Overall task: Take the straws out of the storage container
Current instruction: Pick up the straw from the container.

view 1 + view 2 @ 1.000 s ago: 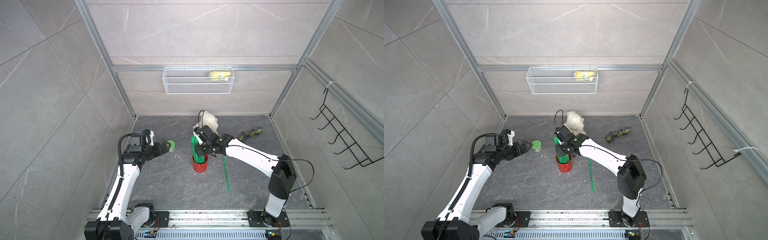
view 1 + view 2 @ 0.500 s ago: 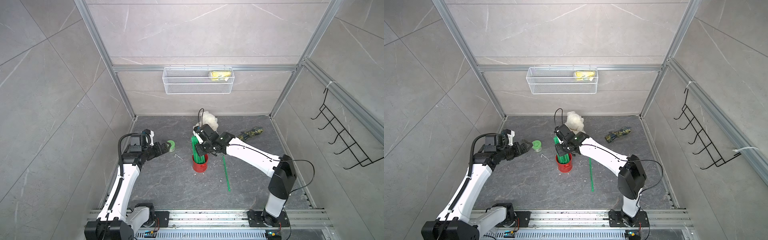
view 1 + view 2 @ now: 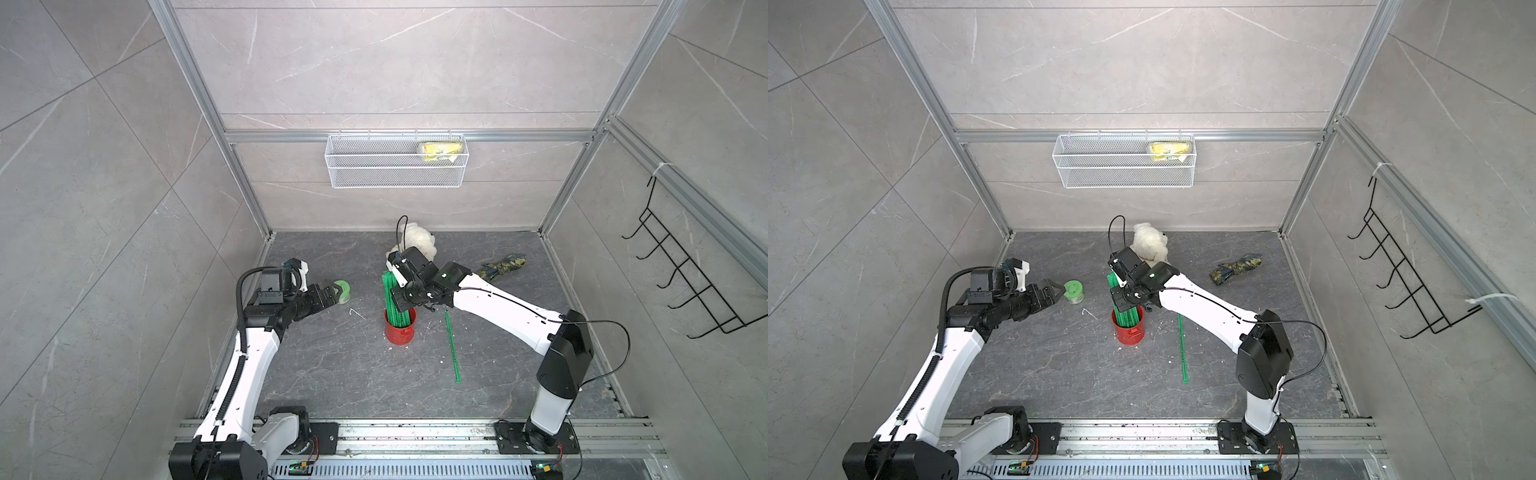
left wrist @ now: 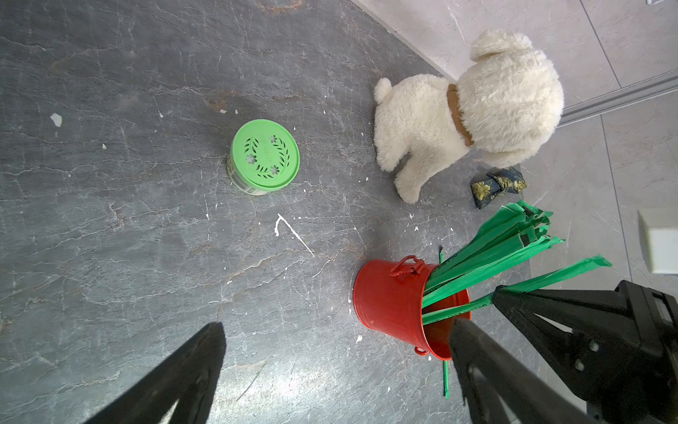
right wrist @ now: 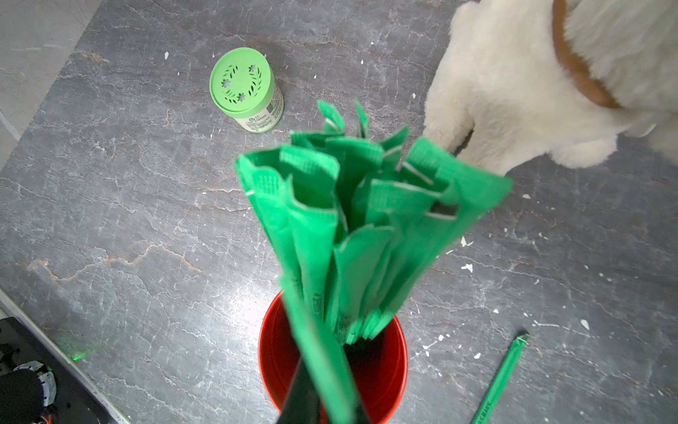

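Over on the left of the floor, I am watching the left gripper (image 3: 328,292) hovering near the green-lidded jar (image 3: 343,287), jaws spread wide and gripping nothing. That jar is standing upright with its lid on, so I cannot tell what it is holding. Moving right, the red can (image 3: 400,333) is standing upright near mid-floor, and a bunch of green straws (image 3: 389,286) is standing in it, fanning out at the top. The right gripper (image 3: 400,302) is sitting just above the can's rim, clamped on one of the straws. Up on the back wall, a white wire basket (image 3: 374,178) is holding one yellow packet (image 3: 440,150). I am counting one jar, one can, one basket, and one loose straw (image 3: 452,347) lying flat on the floor just right of the can; the bunch is packed too tightly for me to count. Behind the can a white plush dog (image 3: 417,241) is standing, further right a dark patterned cloth bundle (image 3: 503,266) is lying, and a black hook rack (image 3: 681,274) is hanging on the right wall. In both top views the right gripper is covering the middle of the bunch.
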Action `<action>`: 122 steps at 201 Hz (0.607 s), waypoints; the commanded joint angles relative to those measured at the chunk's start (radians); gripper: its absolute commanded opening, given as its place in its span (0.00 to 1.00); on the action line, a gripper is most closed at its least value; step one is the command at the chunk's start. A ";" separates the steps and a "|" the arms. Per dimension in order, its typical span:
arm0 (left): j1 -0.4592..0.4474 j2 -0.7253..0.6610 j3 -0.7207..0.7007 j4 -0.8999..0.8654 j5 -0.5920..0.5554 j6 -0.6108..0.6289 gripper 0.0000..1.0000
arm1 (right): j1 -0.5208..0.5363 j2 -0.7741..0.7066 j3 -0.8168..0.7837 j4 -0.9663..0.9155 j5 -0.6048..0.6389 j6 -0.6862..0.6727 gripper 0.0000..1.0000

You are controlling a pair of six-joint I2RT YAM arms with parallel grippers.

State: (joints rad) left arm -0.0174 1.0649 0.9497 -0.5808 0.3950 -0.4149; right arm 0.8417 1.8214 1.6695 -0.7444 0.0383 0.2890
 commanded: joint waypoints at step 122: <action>-0.001 -0.006 0.040 -0.010 0.028 0.026 1.00 | -0.004 -0.106 0.118 -0.124 -0.005 -0.030 0.08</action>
State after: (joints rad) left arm -0.0174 1.0649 0.9497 -0.5812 0.3950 -0.4149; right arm 0.8417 1.7657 1.7420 -0.8131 0.0402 0.2722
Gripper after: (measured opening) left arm 0.996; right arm 0.083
